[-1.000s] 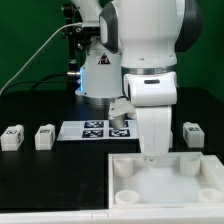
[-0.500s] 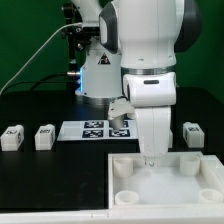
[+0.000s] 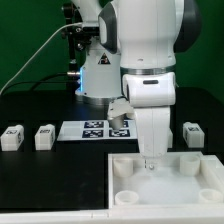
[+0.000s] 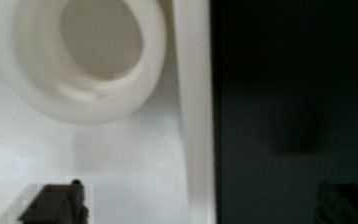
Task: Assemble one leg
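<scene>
1. Change: the exterior view shows the gripper's fingers opening over the last second. The gripper [image 3: 150, 153] stays low at the far rim of the tray [image 3: 165, 186].
2. Pincer: in the wrist view the fingertips [image 4: 51, 203] stand spread with the tray's rim between them, close to a corner socket [image 4: 83, 60].
3. Task part: one leg [image 3: 192, 133] lies loose on the table at the exterior view's right. Two other legs [image 3: 12, 137] lie at its left, and one more is partly hidden behind the gripper.
4. Finding: no visible socket holds a leg, so assembly appears not yet begun.
</scene>
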Tool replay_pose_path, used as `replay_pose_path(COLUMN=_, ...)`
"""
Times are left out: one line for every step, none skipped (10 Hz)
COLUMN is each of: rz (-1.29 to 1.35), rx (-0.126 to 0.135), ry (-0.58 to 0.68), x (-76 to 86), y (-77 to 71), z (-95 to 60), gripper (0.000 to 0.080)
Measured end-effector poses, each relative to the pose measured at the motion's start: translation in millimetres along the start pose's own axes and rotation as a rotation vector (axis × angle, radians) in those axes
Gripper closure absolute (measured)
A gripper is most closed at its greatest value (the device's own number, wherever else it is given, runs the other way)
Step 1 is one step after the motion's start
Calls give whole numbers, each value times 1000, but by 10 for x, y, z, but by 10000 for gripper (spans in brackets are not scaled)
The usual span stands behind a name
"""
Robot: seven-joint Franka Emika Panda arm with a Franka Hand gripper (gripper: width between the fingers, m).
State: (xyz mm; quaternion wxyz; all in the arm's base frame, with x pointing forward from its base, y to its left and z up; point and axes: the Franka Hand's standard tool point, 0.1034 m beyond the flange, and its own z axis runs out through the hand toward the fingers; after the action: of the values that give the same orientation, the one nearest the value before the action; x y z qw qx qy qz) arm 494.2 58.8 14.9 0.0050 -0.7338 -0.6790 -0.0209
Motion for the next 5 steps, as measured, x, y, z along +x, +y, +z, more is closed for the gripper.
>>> replay_pose_path(rz=0, rx=0, ry=0, x=-1, y=0, z=0, gripper=151)
replay_pose_path(rz=0, rx=0, ry=0, x=-1, y=0, z=0, gripper=151)
replay_pose_path(rz=1, rx=0, ry=0, x=-3, y=0, z=0, gripper=151)
replay_pose_path(rz=1, rx=0, ry=0, x=-3, y=0, z=0, gripper=151)
replay_pose_path(rz=15, rx=-1, ry=0, x=1, y=2, z=-8, gripper=151)
